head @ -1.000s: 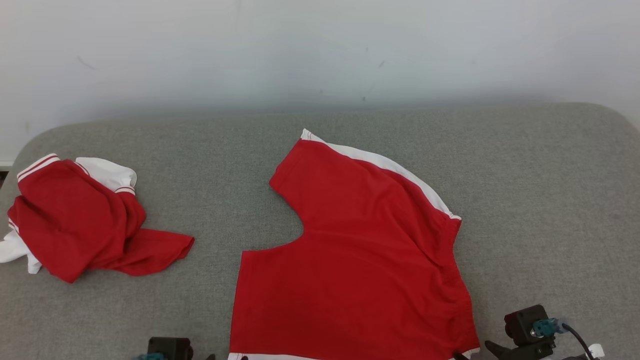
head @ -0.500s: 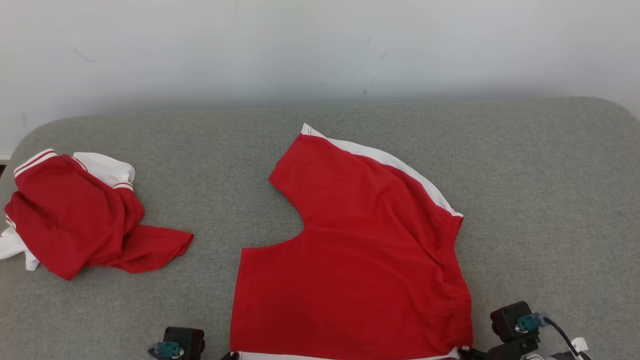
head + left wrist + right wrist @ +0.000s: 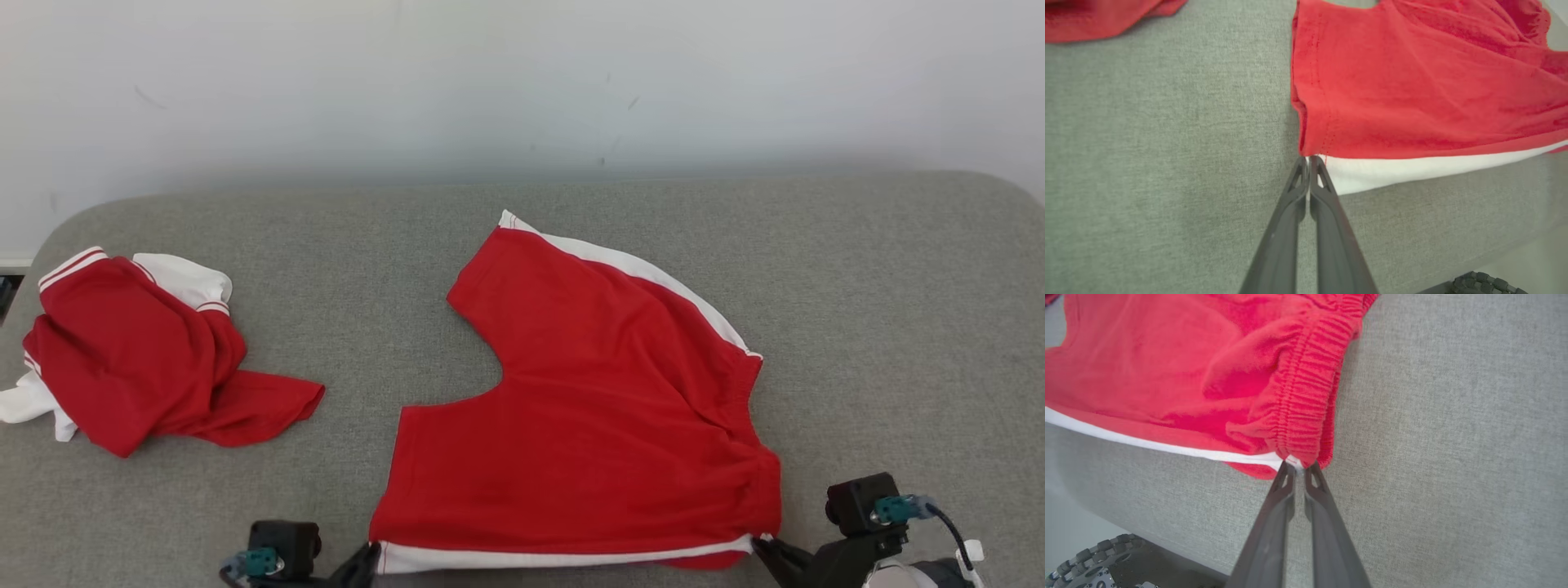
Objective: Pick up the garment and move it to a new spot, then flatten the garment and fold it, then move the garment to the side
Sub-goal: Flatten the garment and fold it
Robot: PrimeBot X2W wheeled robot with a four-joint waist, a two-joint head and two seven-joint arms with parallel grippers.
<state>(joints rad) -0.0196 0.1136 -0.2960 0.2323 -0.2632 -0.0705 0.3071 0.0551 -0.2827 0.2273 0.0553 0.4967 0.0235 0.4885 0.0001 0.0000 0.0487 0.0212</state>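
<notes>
Shorts (image 3: 588, 425) in red with a white side stripe lie spread on the grey cushion (image 3: 898, 327). They sit a little right of its middle, with one leg reaching toward the far edge and the other toward the left. At the far left edge of the cushion, well apart from the shorts, a second piece of clothing (image 3: 139, 359) in red and white sits in a crumpled heap. Next along, at the near edge, the left gripper (image 3: 371, 555) has its two dark fingers pressed together. Its tips pinch the near left corner of the shorts, where the red cloth meets the white band (image 3: 563, 559). That band runs along the near edge of the shorts from one gripper to the other. At its right end the right gripper (image 3: 759, 545) is likewise closed. Its fingertips nip the near right corner, just where the white band ends under the gathered elastic waistband (image 3: 1306, 396). The cloth bunches into soft folds there. To the right of the shorts the cushion stretches bare to its rounded far right corner, and a pale wall (image 3: 522, 82) stands behind the far edge.
</notes>
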